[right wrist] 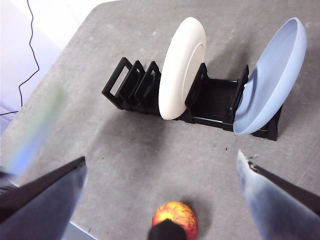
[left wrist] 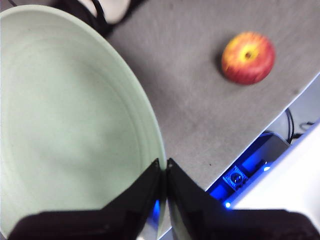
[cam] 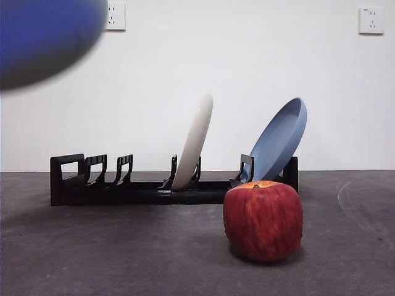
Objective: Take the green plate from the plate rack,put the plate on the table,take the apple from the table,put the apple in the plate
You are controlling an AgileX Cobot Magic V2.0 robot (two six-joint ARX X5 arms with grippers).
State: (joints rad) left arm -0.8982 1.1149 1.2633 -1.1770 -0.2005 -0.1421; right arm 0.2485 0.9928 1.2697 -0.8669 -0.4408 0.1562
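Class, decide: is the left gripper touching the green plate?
Touching. The left wrist view shows the left gripper with both jaws closed on the green plate's rim.

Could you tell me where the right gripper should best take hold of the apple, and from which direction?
Come from above and close the jaws across the apple's widest middle. It stands upright on the table, stem dip up, clear of the plate rack behind it, so both flanks are free. The right gripper hangs open above it.

Matt green plate (left wrist: 70, 125), streaky apple (cam: 263, 220), black plastic-looking plate rack (right wrist: 210, 102), scuffed matt table (cam: 123, 253).
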